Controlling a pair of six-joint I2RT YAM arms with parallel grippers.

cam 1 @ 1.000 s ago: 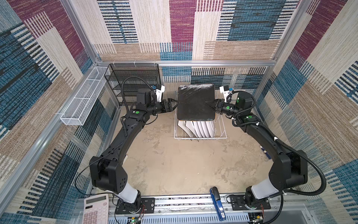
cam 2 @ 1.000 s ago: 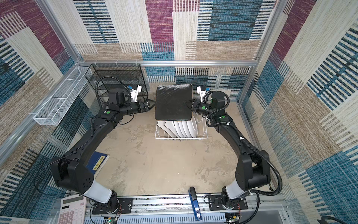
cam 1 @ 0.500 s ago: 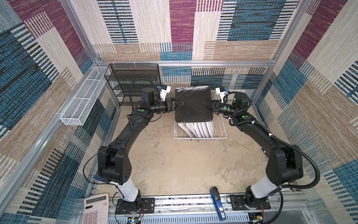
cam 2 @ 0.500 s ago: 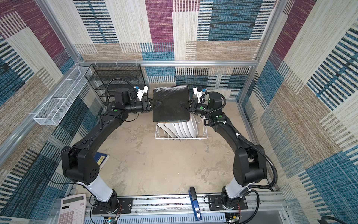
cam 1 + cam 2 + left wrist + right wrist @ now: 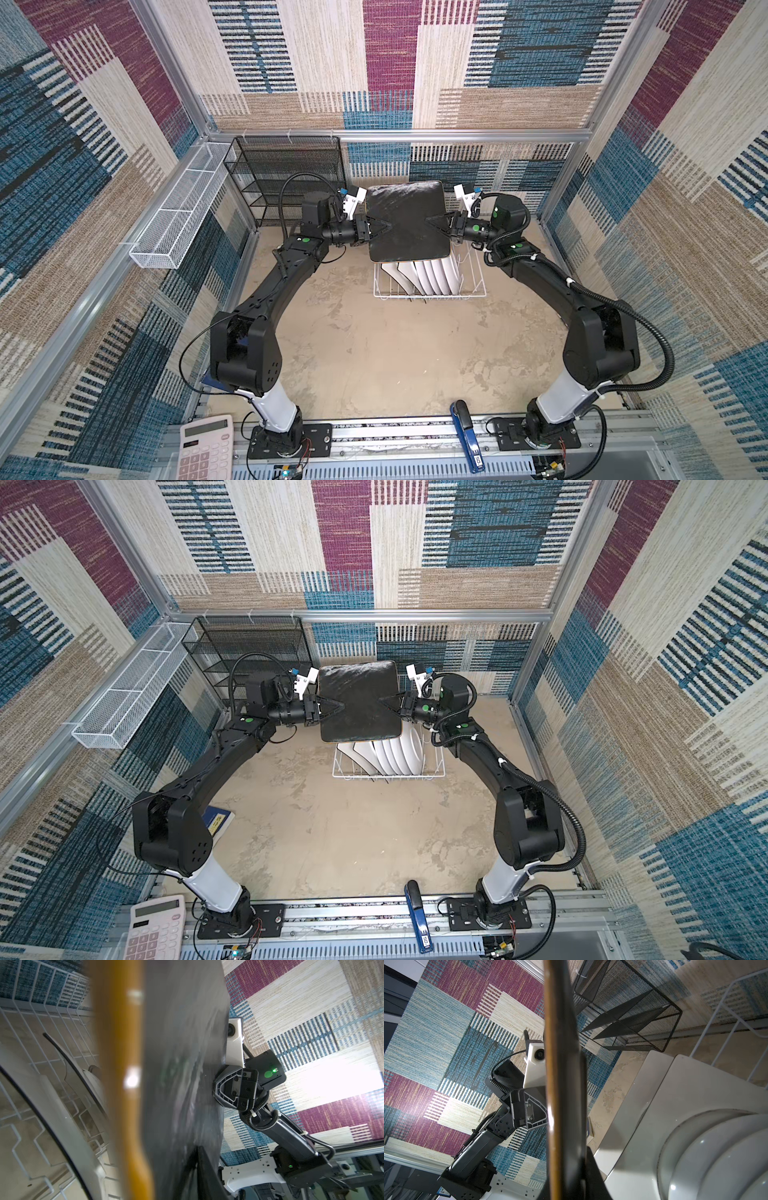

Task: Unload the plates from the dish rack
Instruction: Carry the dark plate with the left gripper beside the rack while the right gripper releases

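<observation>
Square plate: the square plate (image 5: 409, 220) is held up over the rear half of the dish rack (image 5: 430, 295), its black back turned toward the top cameras in both top views (a thin orange-yellow rim shows along its near edge).
Left gripper: the left gripper (image 5: 384, 227) is clamped on the plate's left edge, fingers pinched over the rim.
Right gripper: the right gripper (image 5: 432, 219) is clamped on the opposite, right edge, facing the left one across the plate.
Rack contents: a row of white plates (image 5: 432, 274) stands on edge in the rack, just below the held plate; whether they touch it, I cannot tell.
Rack position: on the tabletop, toward the back wall, between the two arms.
Surroundings: black mesh shelf (image 5: 286, 174) in the back-left corner, white mesh basket (image 5: 174, 224) along the left wall, calculator (image 5: 205, 449) and blue stapler (image 5: 467, 440) at the front rail.
</observation>
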